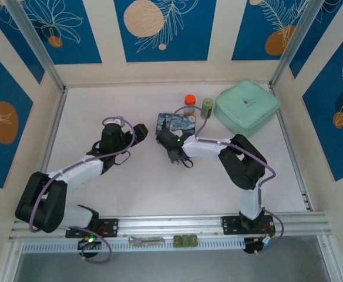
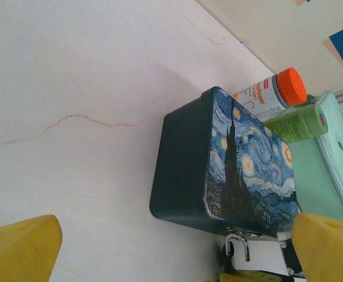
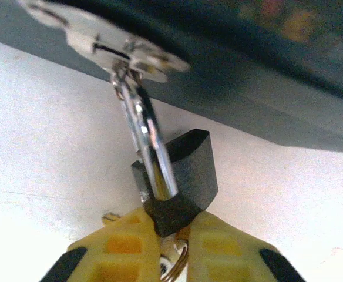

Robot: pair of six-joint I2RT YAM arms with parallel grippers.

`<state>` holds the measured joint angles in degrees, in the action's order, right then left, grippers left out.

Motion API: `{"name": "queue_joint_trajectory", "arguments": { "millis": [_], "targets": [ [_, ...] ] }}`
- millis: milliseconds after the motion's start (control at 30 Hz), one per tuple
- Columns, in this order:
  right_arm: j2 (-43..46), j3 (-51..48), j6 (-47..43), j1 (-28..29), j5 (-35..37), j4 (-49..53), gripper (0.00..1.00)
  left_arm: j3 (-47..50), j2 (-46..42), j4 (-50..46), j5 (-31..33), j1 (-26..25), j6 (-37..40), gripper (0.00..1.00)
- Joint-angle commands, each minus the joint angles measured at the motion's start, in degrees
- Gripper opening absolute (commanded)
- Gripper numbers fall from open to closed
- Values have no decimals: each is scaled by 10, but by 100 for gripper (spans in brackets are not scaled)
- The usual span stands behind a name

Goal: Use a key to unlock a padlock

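The padlock (image 3: 180,176) is shown hung by its shackle (image 3: 151,147) from the hasp (image 3: 110,50) on the front wall of the blue painted box (image 2: 248,164), which stands on the table (image 2: 71,70). In the right wrist view its long axis is tilted, the shackle end turned up toward the hasp and the keyway end down toward the right gripper (image 3: 171,249). That gripper's fingers are drawn narrow about a silvery piece, judged to be the key (image 3: 172,261), presumably so that it can be turned in line with the body. The left gripper (image 2: 174,235) is spread wide near the box, gripping nothing, probably ready to steady it.
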<state>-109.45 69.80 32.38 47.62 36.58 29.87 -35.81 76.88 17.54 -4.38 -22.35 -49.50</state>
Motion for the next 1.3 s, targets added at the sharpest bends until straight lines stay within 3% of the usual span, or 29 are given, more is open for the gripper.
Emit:
{"name": "queue_joint_trajectory", "arguments": {
  "millis": [0, 67, 267, 467, 700, 733, 1100, 1267],
  "targets": [
    [41, -42, -49, -6, -20, -43, 6, -7, -2, 2, -2, 7, -5, 100],
    [76, -67, -79, -20, -74, -65, 3, -7, 5, 13, -10, 7, -7, 100],
    [109, -122, -57, -132, -428, -143, 0, -12, 34, 65, -54, 2, -6, 100],
    [73, -126, -119, -181, -564, -161, 0, -32, 61, 75, -82, -14, 8, 100],
    [64, -92, -304, -220, -586, -108, 0, -93, 137, 55, -152, -15, 40, 96],
    [68, -95, -315, -227, -603, -126, 0, -100, 146, 54, -159, -15, 40, 95],
    [44, -13, -381, -210, -536, -115, 0, -129, 187, 49, -187, -15, 36, 95],
    [-5, 64, -419, -197, -502, -40, 0, -122, 204, 67, -192, -15, 22, 95]
  ]
}}
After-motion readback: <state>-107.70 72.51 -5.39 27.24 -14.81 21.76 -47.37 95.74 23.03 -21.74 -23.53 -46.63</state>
